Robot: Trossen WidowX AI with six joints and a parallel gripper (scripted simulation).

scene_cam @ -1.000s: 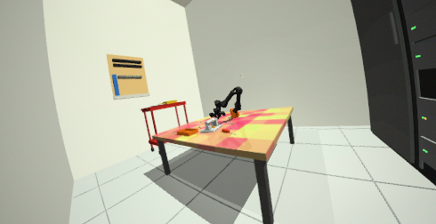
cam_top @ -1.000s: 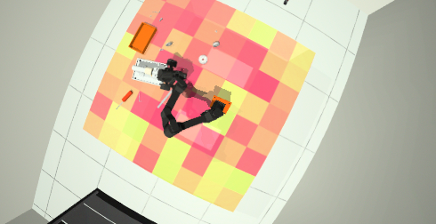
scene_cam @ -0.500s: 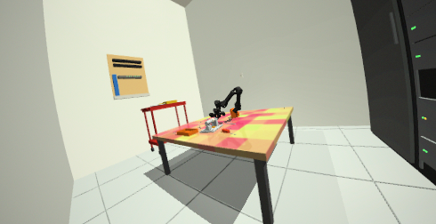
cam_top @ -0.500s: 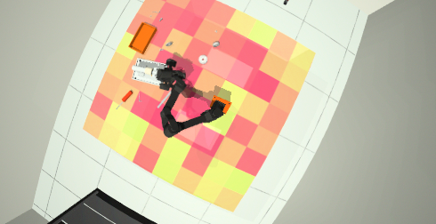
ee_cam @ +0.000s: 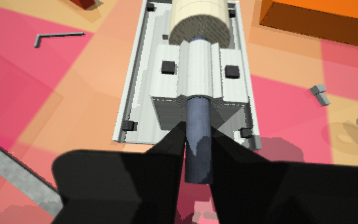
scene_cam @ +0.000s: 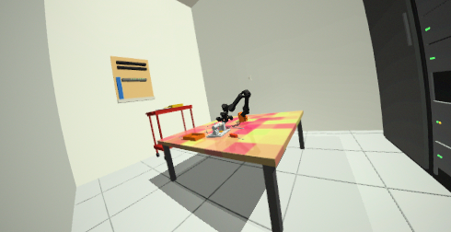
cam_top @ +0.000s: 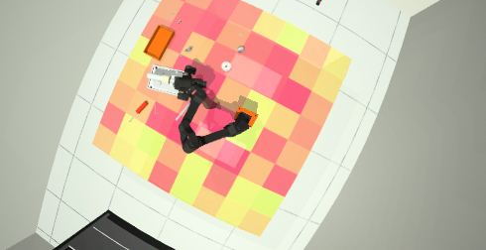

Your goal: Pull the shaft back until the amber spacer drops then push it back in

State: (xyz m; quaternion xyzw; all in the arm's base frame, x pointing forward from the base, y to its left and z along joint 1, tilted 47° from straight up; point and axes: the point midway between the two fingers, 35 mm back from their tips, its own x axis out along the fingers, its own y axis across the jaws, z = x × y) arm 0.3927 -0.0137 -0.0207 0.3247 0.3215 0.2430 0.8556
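My gripper (ee_cam: 192, 127) (cam_top: 176, 82) is shut on the blue-grey shaft (ee_cam: 198, 117), gripping it in front of the near white support block (ee_cam: 164, 82). The shaft passes into this block, and a sliver of it shows behind, where it meets the wide cream cylinder (ee_cam: 200, 27) (cam_top: 165, 79). All this stands on a white base plate (ee_cam: 136, 65) (cam_top: 164, 91). The big housing block is beyond the top edge of the wrist view and too small to make out surely in the top and exterior views. I cannot make out the amber spacer or any other spacer.
An orange bin (cam_top: 159, 42) (scene_cam: 193, 136) (ee_cam: 325, 22) stands beside the base plate. On the other side lie a red-handled screwdriver (cam_top: 142, 107), a hex key (ee_cam: 60, 35) and a grey bar (ee_cam: 20, 172). A small grey bolt (ee_cam: 320, 93) and a white disc (cam_top: 226, 66) lie on the table.
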